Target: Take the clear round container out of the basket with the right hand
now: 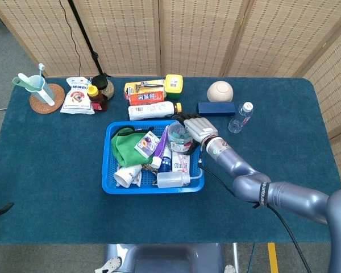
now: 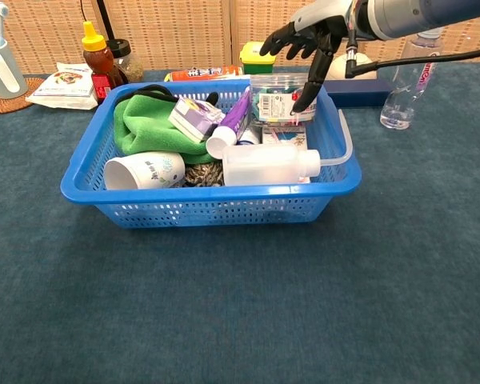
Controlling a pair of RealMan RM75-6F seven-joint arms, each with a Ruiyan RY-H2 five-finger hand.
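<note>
Blue-covered table carries the basket (image 2: 88,172) at centre. Clear round container (image 2: 282,98) stands in the basket's back right corner. Right hand (image 2: 308,36) hovers above it, fingers spread, holding nothing. Step: reach. Next: lower, close around container.

The right hand (image 1: 196,128) has a pale silver-white back plate and black fingers (image 2: 310,70). Its wrist carries a small green light, and the forearm behind is smooth blue-grey metal with a thin black cable trailing alongside.
</note>
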